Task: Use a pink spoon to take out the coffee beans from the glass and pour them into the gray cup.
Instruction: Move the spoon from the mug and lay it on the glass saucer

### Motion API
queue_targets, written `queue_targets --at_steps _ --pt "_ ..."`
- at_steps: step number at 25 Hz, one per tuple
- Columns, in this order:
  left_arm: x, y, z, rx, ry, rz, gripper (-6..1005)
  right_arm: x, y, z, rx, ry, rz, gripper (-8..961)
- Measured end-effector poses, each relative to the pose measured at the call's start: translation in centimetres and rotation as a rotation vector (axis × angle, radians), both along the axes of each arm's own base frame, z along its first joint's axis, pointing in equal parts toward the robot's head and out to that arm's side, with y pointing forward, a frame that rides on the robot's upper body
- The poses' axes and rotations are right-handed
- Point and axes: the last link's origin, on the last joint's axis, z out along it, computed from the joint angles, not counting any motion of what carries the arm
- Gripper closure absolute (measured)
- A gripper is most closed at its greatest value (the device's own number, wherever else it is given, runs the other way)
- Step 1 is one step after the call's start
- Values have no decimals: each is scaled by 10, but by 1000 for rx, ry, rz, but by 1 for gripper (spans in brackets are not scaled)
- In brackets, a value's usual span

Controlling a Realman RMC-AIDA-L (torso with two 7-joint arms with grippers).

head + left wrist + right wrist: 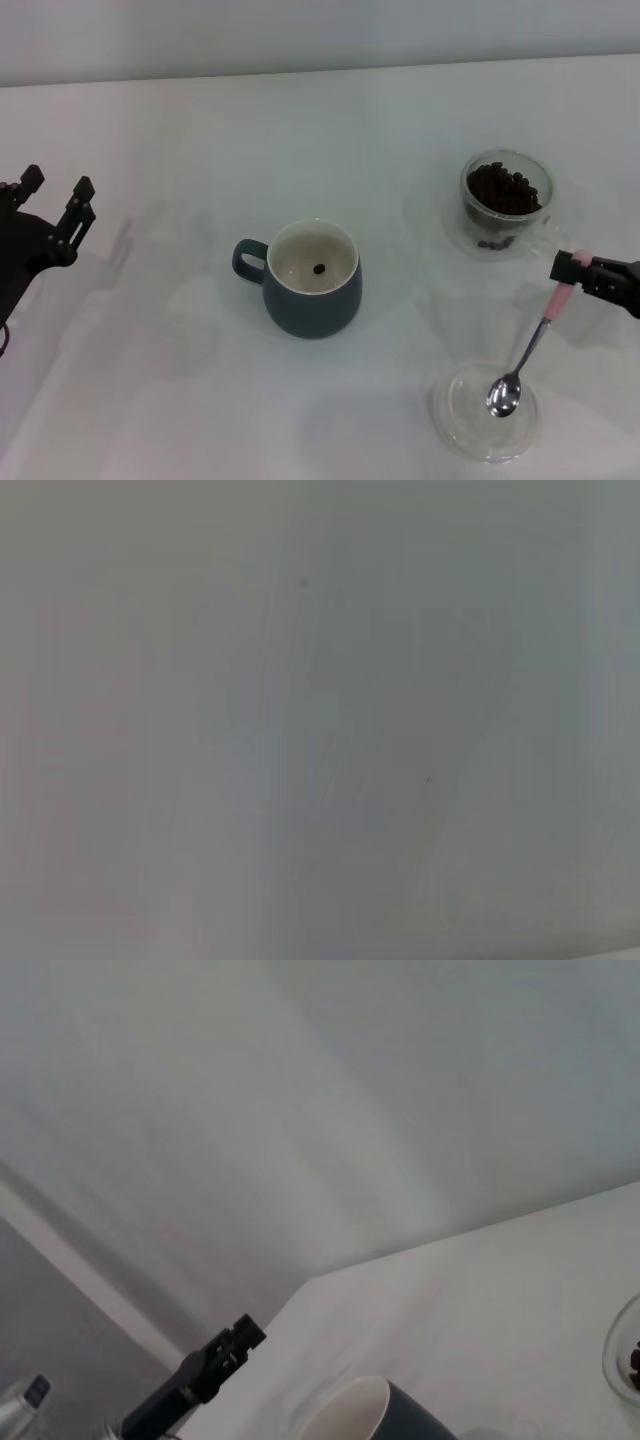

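White table [150, 400] holds one gray cup [312, 300] containing one bean [319, 269], one glass [506, 200], one dish [460, 420]. Right gripper [574, 268] pinches one pink spoon [530, 350]; left gripper [58, 200] spread, far left.

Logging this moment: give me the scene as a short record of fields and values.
right gripper: at the right edge, shut on the pink spoon by its handle
spoon bowl: empty, over the flat glass dish
glass: upright, far right, holds the coffee beans
gray cup: centre, upright, handle toward the left; one bean inside
left gripper: open, at the left edge, holding nothing
table: white
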Motion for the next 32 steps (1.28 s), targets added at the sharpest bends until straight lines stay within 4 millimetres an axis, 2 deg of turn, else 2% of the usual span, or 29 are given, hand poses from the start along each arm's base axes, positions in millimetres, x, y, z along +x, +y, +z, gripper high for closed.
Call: queue_targets --at_steps 10,32 --pt "-1 -3 -2 -2 -3 6 406 1 0 -13 -34 -41 2 800" --pt "0 -2 -1 -2 -3 3 406 7 -4 -28 -65 -32 -66 782"
